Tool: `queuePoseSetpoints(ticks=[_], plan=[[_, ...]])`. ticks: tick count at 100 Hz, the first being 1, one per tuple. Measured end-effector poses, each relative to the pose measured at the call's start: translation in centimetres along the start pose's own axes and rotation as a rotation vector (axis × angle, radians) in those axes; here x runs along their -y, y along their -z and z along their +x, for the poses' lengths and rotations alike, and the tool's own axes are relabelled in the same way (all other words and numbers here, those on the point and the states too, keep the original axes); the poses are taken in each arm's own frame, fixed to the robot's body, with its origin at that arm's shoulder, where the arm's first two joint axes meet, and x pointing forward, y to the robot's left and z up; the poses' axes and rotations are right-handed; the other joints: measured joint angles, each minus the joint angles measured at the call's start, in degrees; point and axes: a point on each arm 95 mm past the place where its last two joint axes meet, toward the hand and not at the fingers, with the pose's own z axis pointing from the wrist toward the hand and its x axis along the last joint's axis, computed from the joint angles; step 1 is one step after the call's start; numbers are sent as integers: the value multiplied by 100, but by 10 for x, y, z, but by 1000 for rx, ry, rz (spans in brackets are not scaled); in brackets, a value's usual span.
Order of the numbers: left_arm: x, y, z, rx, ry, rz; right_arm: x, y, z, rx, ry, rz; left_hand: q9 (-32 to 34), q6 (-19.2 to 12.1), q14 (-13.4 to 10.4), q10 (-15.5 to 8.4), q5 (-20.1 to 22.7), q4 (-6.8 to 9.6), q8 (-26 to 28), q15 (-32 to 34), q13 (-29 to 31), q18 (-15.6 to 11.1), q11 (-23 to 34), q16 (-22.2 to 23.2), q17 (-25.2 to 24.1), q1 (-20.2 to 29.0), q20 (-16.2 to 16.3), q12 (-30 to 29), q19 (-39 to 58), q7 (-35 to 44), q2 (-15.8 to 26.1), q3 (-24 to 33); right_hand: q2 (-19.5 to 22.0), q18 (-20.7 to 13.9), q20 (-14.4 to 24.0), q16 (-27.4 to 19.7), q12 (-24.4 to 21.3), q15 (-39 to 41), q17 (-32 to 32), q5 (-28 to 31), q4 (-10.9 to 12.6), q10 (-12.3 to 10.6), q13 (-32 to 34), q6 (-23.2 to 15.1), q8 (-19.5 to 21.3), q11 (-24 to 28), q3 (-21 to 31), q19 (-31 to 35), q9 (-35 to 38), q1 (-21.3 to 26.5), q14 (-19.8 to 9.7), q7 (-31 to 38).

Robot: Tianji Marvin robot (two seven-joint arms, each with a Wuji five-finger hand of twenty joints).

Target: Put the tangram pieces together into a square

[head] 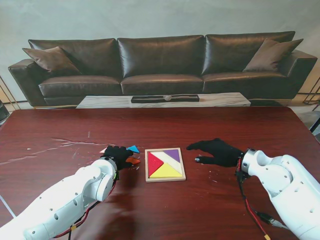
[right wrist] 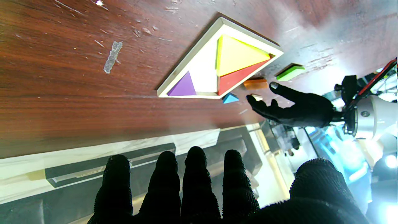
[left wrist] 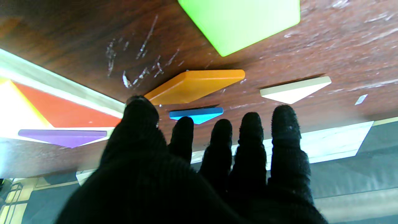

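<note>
The wooden tray (head: 165, 179) lies in the middle of the table and holds a red triangle (head: 154, 162), a yellow triangle (head: 166, 172) and a purple triangle (head: 173, 154). My left hand (head: 118, 155) hovers just left of the tray over loose pieces, fingers spread and holding nothing. A blue triangle (left wrist: 196, 114), an orange parallelogram (left wrist: 194, 87), a white triangle (left wrist: 293, 90) and a green square (left wrist: 239, 21) lie under and beyond its fingertips. My right hand (head: 217, 151) floats open to the right of the tray, palm down.
The dark wooden table top (head: 225, 205) shows pale scratches on its left side (head: 60, 145). A low marble coffee table (head: 165, 101) and a black leather sofa (head: 160, 65) stand beyond the far edge.
</note>
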Motion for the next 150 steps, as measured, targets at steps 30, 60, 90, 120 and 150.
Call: queuePoseSetpoints(ticks=[30, 60, 90, 120, 150], plan=[[-5, -9, 5, 26, 21, -26, 2, 4, -3, 10, -8, -1, 0, 52, 181, 56, 0, 0, -11, 2, 87, 55, 0, -60, 88, -1, 1, -47, 6, -11, 0, 0, 0, 0, 0, 0, 0, 0, 0, 0, 0, 0, 0, 0, 0, 0, 0, 0, 0, 0, 0, 0], [-9, -15, 7, 33, 25, -36, 3, 7, -4, 16, -9, 1, 168, 68, 217, 122, 3, 0, -11, 1, 90, 63, 0, -132, 130, -1, 2, -68, 7, -12, -1, 0, 0, 0, 0, 0, 0, 0, 0, 0, 0, 0, 0, 0, 0, 0, 0, 0, 0, 0, 0, 0], [-12, -17, 6, 41, 31, -54, 3, 7, -4, 15, -9, 4, 234, 104, 221, 123, -28, 0, -11, 1, 235, 65, 59, -194, 282, 13, -52, -80, 77, -64, -61, 60, 0, 0, 0, 0, 0, 0, 0, 0, 0, 0, 0, 0, 0, 0, 0, 0, 0, 0, 0, 0], [-12, -20, 7, 46, 49, -40, 4, 6, -3, 15, -9, 7, 578, 107, 230, 218, 173, 0, -47, 226, 809, 58, 193, -200, 834, 363, -239, -92, 476, 363, -548, 485, 0, 0, 0, 0, 0, 0, 0, 0, 0, 0, 0, 0, 0, 0, 0, 0, 0, 0, 0, 0], [-11, -24, 6, 42, 43, -15, 3, 6, -3, 16, -7, 9, 901, 115, 185, 223, 310, 1, 6, 412, 1257, 45, 476, -135, 1326, -161, -484, 75, 649, 1115, -1280, 2374, 0, 0, 0, 0, 0, 0, 0, 0, 0, 0, 0, 0, 0, 0, 0, 0, 0, 0, 0, 0]])
